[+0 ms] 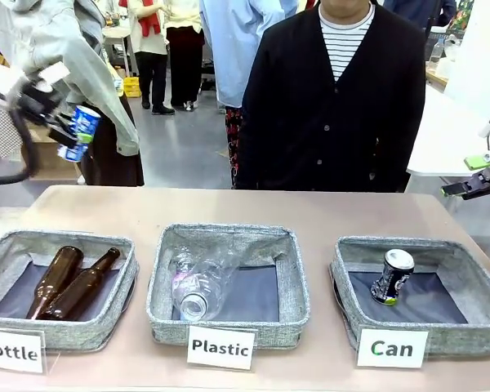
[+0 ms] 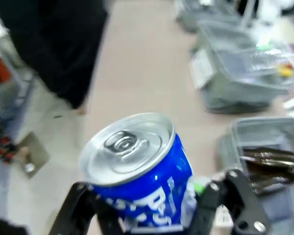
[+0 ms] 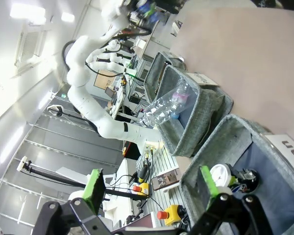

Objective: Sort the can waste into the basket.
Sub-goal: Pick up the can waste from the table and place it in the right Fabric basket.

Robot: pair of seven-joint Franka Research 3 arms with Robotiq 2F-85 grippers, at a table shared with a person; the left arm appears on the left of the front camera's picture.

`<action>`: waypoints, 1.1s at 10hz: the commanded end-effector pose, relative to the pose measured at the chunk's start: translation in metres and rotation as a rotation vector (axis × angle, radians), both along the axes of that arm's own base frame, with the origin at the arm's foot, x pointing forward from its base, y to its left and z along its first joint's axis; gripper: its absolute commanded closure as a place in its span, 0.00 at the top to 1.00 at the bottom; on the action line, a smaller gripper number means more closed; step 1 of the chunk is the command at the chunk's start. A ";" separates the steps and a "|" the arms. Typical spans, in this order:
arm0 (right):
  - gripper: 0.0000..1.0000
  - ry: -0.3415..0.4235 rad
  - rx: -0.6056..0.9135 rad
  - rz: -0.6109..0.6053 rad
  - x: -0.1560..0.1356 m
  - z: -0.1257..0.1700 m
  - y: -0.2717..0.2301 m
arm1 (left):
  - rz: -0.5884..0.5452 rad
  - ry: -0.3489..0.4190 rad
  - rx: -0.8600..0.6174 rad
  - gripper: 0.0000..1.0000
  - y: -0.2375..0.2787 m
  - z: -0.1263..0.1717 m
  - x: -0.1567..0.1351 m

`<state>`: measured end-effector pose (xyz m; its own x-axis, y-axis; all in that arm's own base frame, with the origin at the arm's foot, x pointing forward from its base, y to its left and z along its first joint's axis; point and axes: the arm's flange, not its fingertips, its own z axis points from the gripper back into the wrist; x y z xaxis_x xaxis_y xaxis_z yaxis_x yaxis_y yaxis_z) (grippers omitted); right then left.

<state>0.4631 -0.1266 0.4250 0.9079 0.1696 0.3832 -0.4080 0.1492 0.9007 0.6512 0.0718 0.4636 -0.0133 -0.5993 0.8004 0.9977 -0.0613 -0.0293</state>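
The blue and white can [image 1: 82, 131] hangs in the air beyond the table's far left corner, with my left gripper [image 1: 69, 133] shut on it. In the left wrist view the can [image 2: 137, 166] shows its silver top, clamped low on its body between the black fingers [image 2: 225, 196] of that gripper [image 2: 147, 210]. A black can [image 1: 392, 276] lies tilted inside the grey basket [image 1: 474, 282] behind the "Can" sign [image 1: 391, 349]. My right gripper [image 1: 474, 175] hovers open at the right edge, above and behind that basket. In its wrist view the right gripper [image 3: 152, 188] points nearly level, with the black can [image 3: 230, 177] in the basket [image 3: 220, 142] low at the right.
The middle basket [image 1: 229, 322], signed "Plastic", holds a clear crushed bottle [image 1: 198, 286]. The left basket [image 1: 106, 314], signed "Bottle", holds two brown bottles [image 1: 65, 282]. A person in a dark cardigan [image 1: 327, 106] stands at the far side. Bare tabletop [image 1: 229, 208] lies behind the baskets.
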 end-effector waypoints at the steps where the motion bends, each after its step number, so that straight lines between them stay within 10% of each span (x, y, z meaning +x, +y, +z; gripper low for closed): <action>1: 1.00 -0.011 -0.004 0.012 0.000 0.002 -0.001 | -0.123 -0.006 0.125 0.00 -0.027 -0.011 -0.116; 4: 1.00 -0.011 -0.004 0.012 0.000 0.002 -0.001 | -0.128 -0.007 0.157 0.00 -0.034 -0.031 -0.157; 10: 1.00 0.000 0.000 0.000 0.000 0.000 0.000 | -0.115 0.060 -0.012 0.03 -0.061 -0.031 -0.142; 11: 1.00 0.121 -0.234 -0.018 -0.019 0.024 0.004 | -0.069 0.067 -0.006 0.03 -0.113 -0.012 -0.128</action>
<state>0.4604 -0.1299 0.4284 0.9223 0.1891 0.3370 -0.3739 0.2165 0.9018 0.5068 0.0022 0.4382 -0.0457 -0.6241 0.7800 0.9811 -0.1751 -0.0827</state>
